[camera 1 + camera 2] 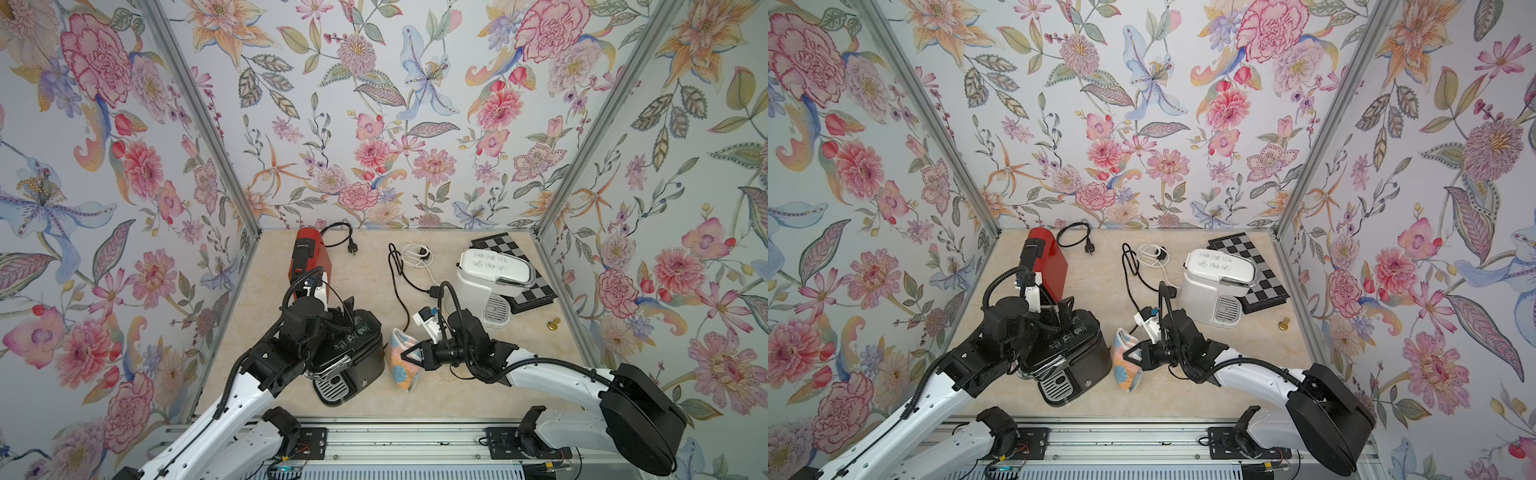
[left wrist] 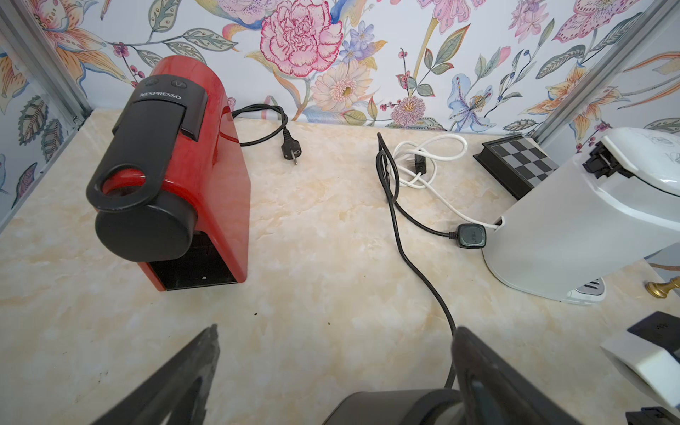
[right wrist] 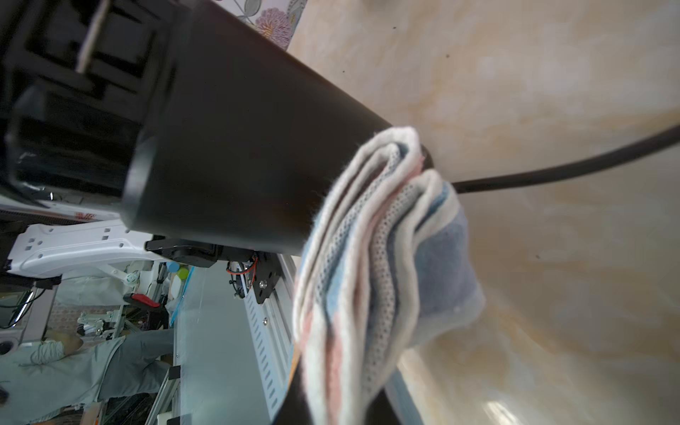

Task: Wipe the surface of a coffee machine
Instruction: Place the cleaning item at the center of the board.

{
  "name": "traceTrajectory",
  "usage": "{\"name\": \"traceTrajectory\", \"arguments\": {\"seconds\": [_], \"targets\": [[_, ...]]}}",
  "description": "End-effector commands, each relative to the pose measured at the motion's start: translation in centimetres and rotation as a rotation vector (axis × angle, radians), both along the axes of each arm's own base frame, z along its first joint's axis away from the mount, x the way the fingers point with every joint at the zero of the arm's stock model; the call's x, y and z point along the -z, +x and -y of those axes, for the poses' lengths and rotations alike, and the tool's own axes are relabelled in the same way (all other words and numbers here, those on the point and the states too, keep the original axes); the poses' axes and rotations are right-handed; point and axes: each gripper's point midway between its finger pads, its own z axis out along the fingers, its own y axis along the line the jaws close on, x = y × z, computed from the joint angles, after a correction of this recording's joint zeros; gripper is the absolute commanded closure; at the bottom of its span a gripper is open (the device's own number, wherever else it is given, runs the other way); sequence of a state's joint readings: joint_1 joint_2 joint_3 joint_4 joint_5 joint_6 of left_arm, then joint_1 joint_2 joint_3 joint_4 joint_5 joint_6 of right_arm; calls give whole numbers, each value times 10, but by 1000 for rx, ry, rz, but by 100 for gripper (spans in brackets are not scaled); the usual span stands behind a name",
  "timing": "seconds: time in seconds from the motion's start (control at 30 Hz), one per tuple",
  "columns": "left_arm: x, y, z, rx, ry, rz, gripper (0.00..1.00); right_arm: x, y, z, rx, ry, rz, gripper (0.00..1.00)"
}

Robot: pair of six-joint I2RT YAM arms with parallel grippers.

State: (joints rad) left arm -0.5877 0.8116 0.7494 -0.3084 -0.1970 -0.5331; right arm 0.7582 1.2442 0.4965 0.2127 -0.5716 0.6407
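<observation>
Floral wallpaper point(image 1: 374, 104) on three sides, marble-look tabletop point(image 1: 457, 390) underneath. Both top views give the count. Three coffee machines: one red machine point(image 1: 309, 253) back left, one white machine point(image 1: 490, 282) back right sitting beside one chessboard point(image 1: 496, 243), and one black machine point(image 1: 361, 353) at the front, nearest the arms. One small brass piece point(image 1: 552, 325) lies alone by the right wall. Two arms, one cloth point(image 1: 405, 376). The right gripper point(image 1: 405, 356) has its jaws clamped together on the cloth, which sits right up against the black machine's right side. The left gripper point(image 1: 338, 313) hovers over the rear of that machine's top, jaws spread wide with nothing in them.

Left wrist view: two fingers point(image 2: 191, 368) far apart, with the black machine's rounded top showing between them. Past them are the red and white machines, plus three cords. That's one short black cord point(image 2: 290, 151) with a round plug by the red machine, one long black cord point(image 2: 423, 283) running toward the camera, and one tangled white cord point(image 2: 460, 140).

Right wrist view: the folded cloth, pink, blue and white, is pressed to the black machine's dark side panel low down. The long black cord comes out from behind it. The jaws themselves are mostly hidden by the cloth here. One person point(image 3: 73, 364) shows past the rail.
</observation>
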Motion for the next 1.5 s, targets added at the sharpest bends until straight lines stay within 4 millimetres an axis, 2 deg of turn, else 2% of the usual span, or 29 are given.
{"name": "traceTrajectory", "arguments": {"seconds": [0.0,0.03,0.07,0.17,0.27,0.33,0.4,0.5,0.57,0.67,0.77,0.87,1.03,1.13,1.33,1.47], "targets": [[-16,5,-1,14,-3,35,1,29,0,40,99,-109,-86,100],[-17,6,-2,12,0,36,1,39,-4,51,108,-149,-116,99],[-18,7,-4,11,1,40,1,49,-9,60,120,-202,-136,92],[-22,9,-7,10,-3,49,1,68,-7,91,215,-323,-163,57],[-22,10,-9,7,-6,45,1,69,-4,117,295,-462,-101,29],[-21,11,-12,-2,-5,43,1,51,-2,120,298,-475,3,13],[-22,11,-18,-22,-4,46,1,26,0,123,305,-508,128,6],[-27,12,-30,-63,3,46,1,-14,1,126,316,-524,264,3],[-30,14,-36,-79,-2,45,1,-33,-3,119,295,-506,323,0],[-27,16,-39,-77,-4,22,1,-46,-14,96,216,-460,388,0],[-23,15,-35,-56,-21,18,1,-56,-26,59,135,-377,505,0],[-18,16,-34,-44,-28,1,1,-58,-37,20,70,-297,614,0],[-13,19,-30,-23,-34,-6,1,-55,-50,-33,89,-250,915,0],[-9,23,-26,-3,-41,-15,1,-44,-48,-58,108,-211,951,0],[-6,26,-23,14,-36,-18,1,-46,-59,-105,142,-31,972,0],[-3,26,-24,22,-36,-23,1,-38,-62,-127,206,-35,976,0]]}}
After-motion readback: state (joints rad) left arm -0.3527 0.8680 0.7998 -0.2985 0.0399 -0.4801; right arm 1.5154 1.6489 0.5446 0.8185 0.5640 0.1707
